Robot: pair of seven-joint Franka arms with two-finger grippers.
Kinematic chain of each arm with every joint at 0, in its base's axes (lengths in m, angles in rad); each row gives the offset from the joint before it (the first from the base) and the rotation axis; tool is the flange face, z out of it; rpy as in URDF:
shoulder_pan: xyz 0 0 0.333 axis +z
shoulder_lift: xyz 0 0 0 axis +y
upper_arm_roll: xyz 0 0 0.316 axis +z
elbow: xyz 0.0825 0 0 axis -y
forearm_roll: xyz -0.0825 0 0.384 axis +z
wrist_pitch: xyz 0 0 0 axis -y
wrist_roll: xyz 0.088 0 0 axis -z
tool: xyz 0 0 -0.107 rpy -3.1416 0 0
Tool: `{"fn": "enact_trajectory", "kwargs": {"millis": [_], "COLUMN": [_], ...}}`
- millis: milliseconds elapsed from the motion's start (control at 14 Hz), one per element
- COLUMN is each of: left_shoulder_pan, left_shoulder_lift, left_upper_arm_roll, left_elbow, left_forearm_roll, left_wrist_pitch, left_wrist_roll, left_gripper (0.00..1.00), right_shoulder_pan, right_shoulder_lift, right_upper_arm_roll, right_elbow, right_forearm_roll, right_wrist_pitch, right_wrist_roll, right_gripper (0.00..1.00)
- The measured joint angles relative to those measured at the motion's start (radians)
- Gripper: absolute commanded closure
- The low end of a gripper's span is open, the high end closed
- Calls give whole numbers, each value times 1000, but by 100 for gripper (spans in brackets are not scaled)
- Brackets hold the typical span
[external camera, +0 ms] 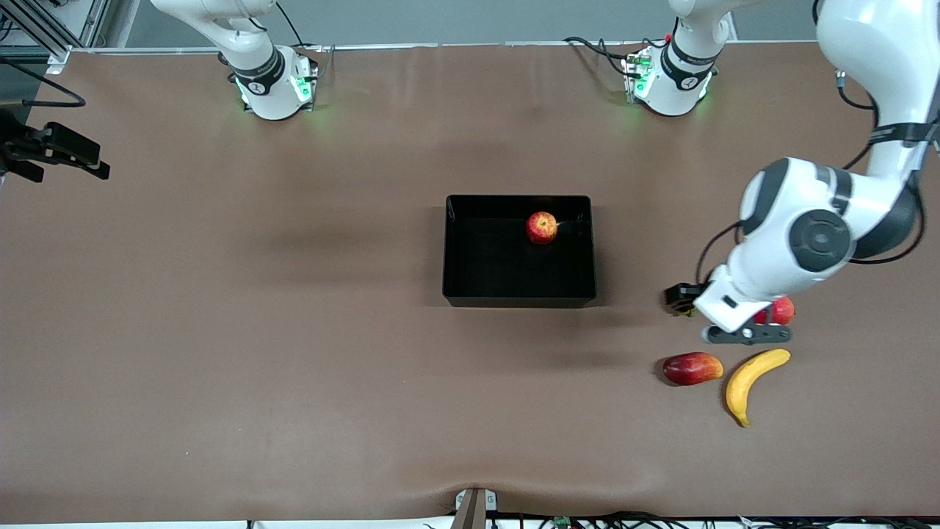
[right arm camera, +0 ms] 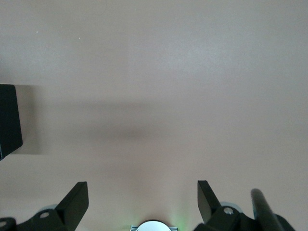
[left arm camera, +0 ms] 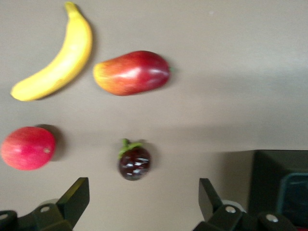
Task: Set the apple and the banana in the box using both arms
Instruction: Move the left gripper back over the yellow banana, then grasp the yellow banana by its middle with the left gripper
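The apple sits in the box, toward its 1 o'clock corner. The banana lies on the desk at the box's 4 o'clock, beside an elongated red-yellow fruit. Left gripper hangs over the fruits, fingers spread; right gripper waits over bare desk, fingers spread.

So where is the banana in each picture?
Front view: the banana lies on the table toward the left arm's end, beside the long red-yellow fruit, nearer the camera than the left gripper.
Left wrist view: the banana again lies beside that fruit.
Right wrist view: not in it.
Shared landmark: the red-yellow fruit.
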Motion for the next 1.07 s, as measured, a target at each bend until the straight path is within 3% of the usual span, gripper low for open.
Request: {"fn": "enact_trajectory", "kwargs": {"millis": [214,500,786,1071], "left_shoulder_pan": [94,168,176,172], "left_shoulder_lift": [23,141,273,354], "left_upper_arm_roll": [5,9,41,55], "left_elbow": [30,89,138,146], "left_forearm_roll": [0,26,60,142], "left_wrist_pitch": [8,91,240,345], "left_wrist_roll": [169,440,684,797], "left_gripper": [0,0,0,0], "right_shoulder_pan": [0,0,0,0], "right_shoulder_lift": [0,0,0,0], "right_upper_arm_roll": [0,0,0,0], "right_elbow": [0,-1,-1,-2], "right_forearm_roll": [0,0,0,0], "right_wrist_pitch": [-2,-5,-5,-5], "right_wrist_roll": [0,0,0,0], "right_gripper": [0,0,0,0]}}
